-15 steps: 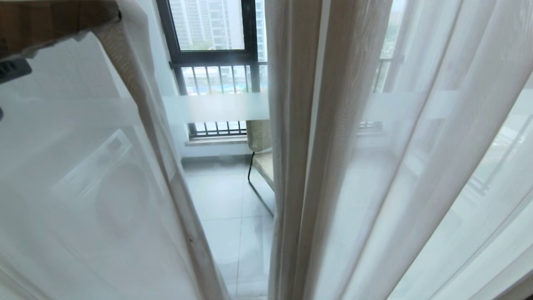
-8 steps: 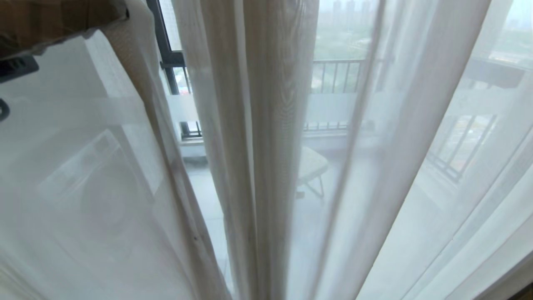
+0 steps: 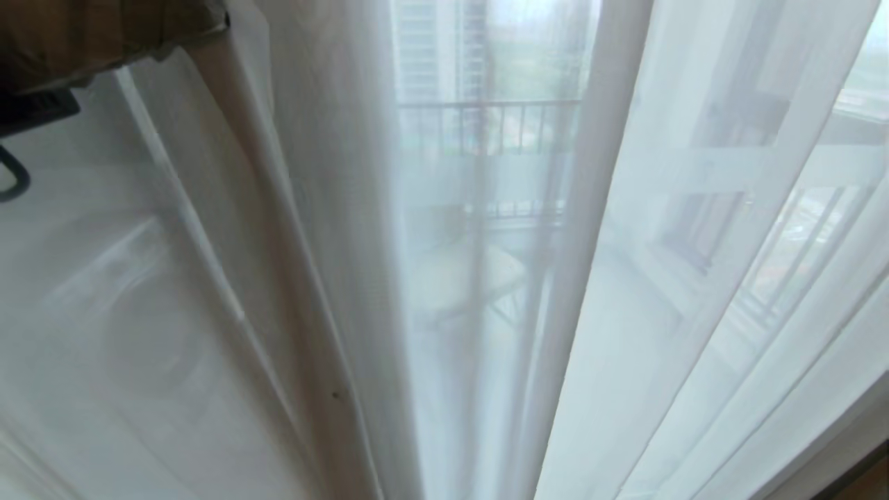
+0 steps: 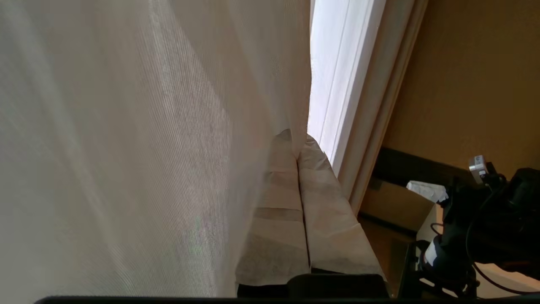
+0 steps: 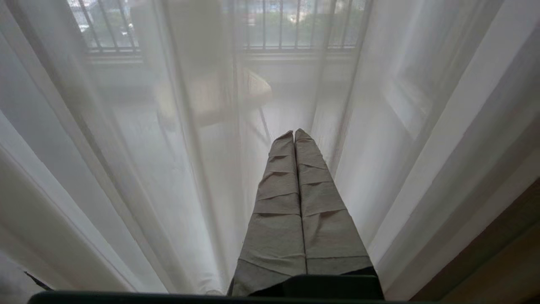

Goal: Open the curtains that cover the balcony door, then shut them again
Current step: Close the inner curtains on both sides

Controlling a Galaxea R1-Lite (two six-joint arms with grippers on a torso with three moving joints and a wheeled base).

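**Sheer layer drawn across the glass, left gripper holding its edge**

The curtains fill the head view from edge to edge: the thin white sheer hangs in long vertical folds, running from twelve o'clock down to six, with its thickest bunch just left of centre. Behind it the balcony door shows only as a pale frosted band and dim railing bars through the cloth; no bare gap of glass is left. At the ten o'clock corner a darker beige drape hangs bunched.

The left gripper has its cloth-wrapped fingers pressed flat together, with the curtain's edge pinched between their tips. The sheer lies against its side, towards nine o'clock in its own camera, and the fabric runs into the fingertips and is held in them. The right gripper is closed tight and empty, pointing straight into the sheer, with folds on both sides of it.

By my judgement the left arm is the one working the fabric. Any further sweep must run across the folds' long axis, sideways.
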